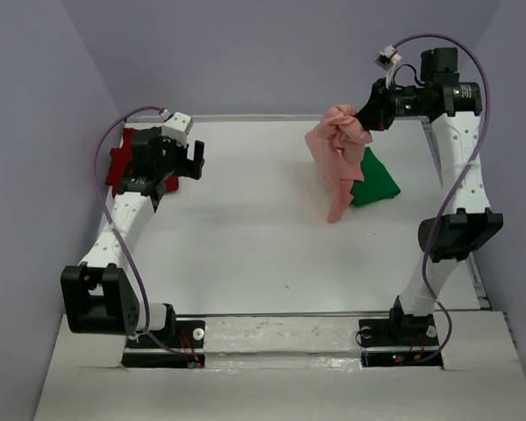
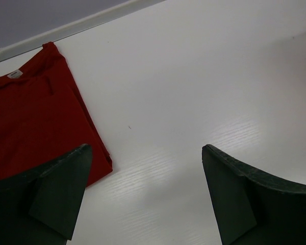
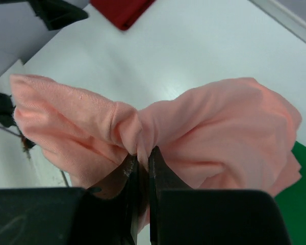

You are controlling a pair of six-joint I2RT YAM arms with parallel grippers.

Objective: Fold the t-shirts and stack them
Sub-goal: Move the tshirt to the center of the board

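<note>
White table (image 1: 245, 237): right gripper (image 1: 361, 117) pinching salmon-pink shirt (image 1: 336, 158).

Left hand (image 2: 146, 149) and right hand (image 3: 143, 155) are dark, on white-linked arms (image 1: 123, 224) with black joints, black bases (image 1: 171, 344) and purple cables (image 1: 95, 175).

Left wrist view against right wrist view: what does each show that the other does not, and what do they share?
Left wrist only: a white label on the dark red t-shirt. Right wrist only: the right gripper shut on the bunched salmon-pink t-shirt, and the green t-shirt. Both: the left gripper, the dark red t-shirt and the white table.
</note>
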